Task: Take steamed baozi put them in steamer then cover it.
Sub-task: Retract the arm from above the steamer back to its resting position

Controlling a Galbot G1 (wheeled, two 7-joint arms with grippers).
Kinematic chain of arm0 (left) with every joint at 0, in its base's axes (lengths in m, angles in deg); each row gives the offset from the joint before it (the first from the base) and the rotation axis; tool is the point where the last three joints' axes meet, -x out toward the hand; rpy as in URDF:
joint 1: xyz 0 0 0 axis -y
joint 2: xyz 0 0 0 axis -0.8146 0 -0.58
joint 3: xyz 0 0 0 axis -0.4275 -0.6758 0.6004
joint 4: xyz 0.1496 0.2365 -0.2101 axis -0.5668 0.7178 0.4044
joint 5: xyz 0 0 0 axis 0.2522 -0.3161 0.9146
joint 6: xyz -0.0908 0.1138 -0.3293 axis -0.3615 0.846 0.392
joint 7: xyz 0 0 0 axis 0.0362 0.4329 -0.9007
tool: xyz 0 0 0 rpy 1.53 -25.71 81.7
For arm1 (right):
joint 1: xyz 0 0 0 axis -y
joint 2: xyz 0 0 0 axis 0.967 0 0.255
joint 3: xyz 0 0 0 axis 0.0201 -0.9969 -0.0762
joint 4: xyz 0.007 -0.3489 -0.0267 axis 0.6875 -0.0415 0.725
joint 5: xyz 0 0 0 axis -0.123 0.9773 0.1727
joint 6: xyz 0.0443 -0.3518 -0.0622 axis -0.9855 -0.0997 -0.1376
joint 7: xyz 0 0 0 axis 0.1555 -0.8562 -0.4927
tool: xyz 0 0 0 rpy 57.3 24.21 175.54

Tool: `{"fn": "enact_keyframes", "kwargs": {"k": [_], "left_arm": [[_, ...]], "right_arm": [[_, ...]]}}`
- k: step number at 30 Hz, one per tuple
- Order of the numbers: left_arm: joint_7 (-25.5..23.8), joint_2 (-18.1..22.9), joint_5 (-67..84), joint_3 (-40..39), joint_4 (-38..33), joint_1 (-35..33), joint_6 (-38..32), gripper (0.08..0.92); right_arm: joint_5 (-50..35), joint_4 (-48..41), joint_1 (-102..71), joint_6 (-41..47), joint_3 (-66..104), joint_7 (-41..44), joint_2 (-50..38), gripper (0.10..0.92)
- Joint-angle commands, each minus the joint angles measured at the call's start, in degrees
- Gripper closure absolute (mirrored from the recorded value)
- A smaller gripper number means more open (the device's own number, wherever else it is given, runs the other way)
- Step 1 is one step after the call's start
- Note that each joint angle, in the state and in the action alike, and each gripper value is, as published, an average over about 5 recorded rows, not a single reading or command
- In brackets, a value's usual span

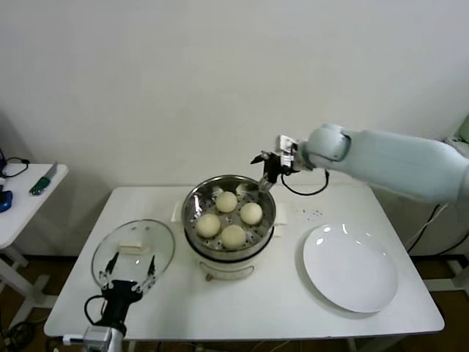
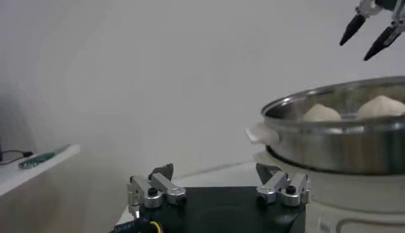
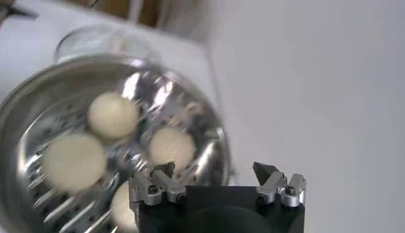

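Right claw [image 1: 268,178] gapes, arm extended; left claw [image 1: 130,273] lower, gaping.

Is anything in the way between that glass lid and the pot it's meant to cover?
Nothing on the table lies between them: the lid sits beside the steamer, with all four buns already inside. The open right gripper hangs above the steamer's far rim and could get in the way there. The open left gripper is well above the table, short of the lid.
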Motion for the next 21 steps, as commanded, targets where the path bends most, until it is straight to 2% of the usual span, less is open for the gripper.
{"fn": "enact_keyframes", "kwargs": {"k": [1,6,9,14,21], "left_arm": [[0.94,0.4,-6.44,-0.27,-0.48,1.48,1.19,0.177],[1.36,-0.83,-12.34,0.78,-0.67,0.51,2.65,0.177],[1.21,-1.43,-15.24,0.95,-1.12,0.29,2.82,0.177],[1.21,-2.04,-20.22,0.96,-1.76,0.63,3.68,0.177],[0.93,-3.73,-36.89,1.85,-1.19,1.56,5.55,0.177]], "right_arm": [[1.47,12.3,-29.44,-6.0,31.9,-18.84,-19.42,0.203],[5.4,16.24,-43.89,-10.82,44.4,-21.23,-25.75,0.203],[6.86,17.91,-59.67,-11.54,59.67,-21.19,-26.12,0.203],[12.13,20.79,-83.78,-10.69,86.72,-19.78,-18.66,0.203],[19.48,25.92,-100.48,-7.83,104.78,-18.43,-5.3,0.203]]}}
